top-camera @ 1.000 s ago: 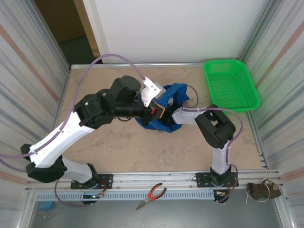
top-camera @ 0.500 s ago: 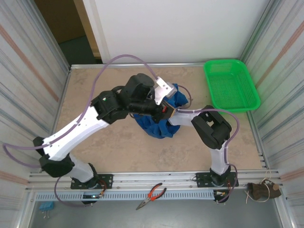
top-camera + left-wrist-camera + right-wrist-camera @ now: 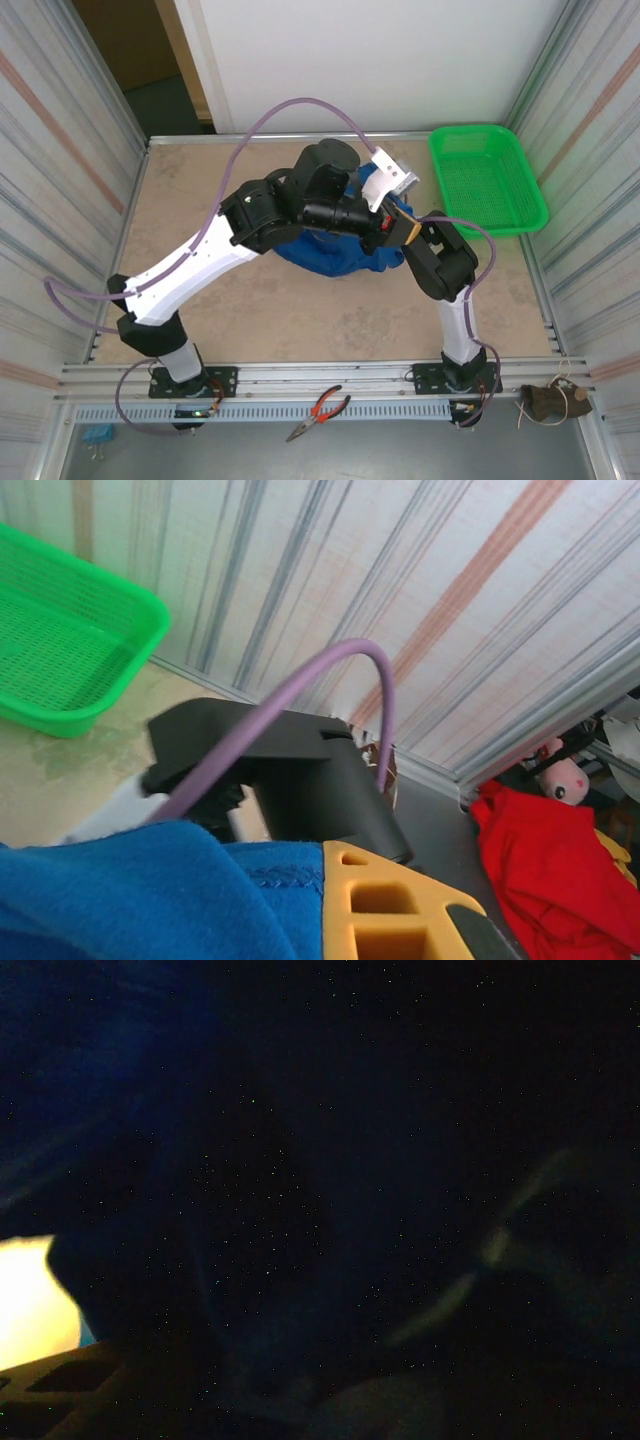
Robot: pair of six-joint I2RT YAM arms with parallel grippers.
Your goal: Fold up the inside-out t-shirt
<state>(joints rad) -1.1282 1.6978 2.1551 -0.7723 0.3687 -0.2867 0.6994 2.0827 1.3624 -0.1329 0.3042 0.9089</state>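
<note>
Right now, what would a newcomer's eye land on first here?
A crumpled royal-blue cotton t-shirt is bunched at the middle of the beige table, its hem pinched in the shut left gripper. A bright green plastic mesh basket sits empty at the far right corner.

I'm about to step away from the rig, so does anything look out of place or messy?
The t-shirt is a crumpled heap in the middle of the table, not spread flat. The right wrist view is nearly black, as if buried in cloth. Red-handled pliers lie on the front rail.
</note>
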